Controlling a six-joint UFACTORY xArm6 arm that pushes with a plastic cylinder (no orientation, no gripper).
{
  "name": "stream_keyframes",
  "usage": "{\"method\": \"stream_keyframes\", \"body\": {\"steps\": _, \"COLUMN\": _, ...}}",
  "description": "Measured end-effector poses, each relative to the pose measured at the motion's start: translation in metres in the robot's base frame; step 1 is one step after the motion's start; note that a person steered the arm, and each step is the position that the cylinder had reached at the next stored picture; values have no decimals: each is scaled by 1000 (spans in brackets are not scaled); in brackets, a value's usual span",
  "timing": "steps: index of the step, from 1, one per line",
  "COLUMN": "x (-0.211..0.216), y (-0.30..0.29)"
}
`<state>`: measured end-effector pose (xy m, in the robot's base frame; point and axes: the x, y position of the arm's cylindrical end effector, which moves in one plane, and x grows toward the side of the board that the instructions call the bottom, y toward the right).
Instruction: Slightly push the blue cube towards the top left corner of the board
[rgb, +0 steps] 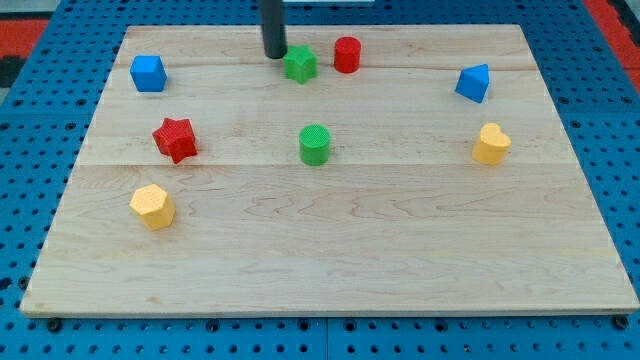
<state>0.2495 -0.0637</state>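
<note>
The approach step appears to be in hand: the blue cube (148, 73) sits untouched near the bench's (330, 260) top left corner, well apart from the tip (274, 55). The tip rests just left of the green star (300, 64), far to the cube's right. There is no hand, only the bare upright rod coming down from the view's top. Next, the tip likely needs to travel to the cube's lower right side, passing above the red star (175, 138), then give a short nudge up-left.
</note>
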Motion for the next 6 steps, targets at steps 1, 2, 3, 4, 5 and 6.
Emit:
{"method": "stream_keyframes", "body": {"steps": 1, "x": 59, "y": -20}}
{"method": "stream_keyframes", "body": {"steps": 2, "x": 111, "y": -67}}
{"method": "stream_keyframes", "body": {"steps": 3, "x": 94, "y": -159}}
{"method": "stream_keyframes", "body": {"steps": 4, "x": 51, "y": -173}}
{"method": "stream_keyframes", "body": {"steps": 5, "x": 36, "y": -156}}
{"method": "stream_keyframes", "body": {"steps": 6, "x": 13, "y": -156}}
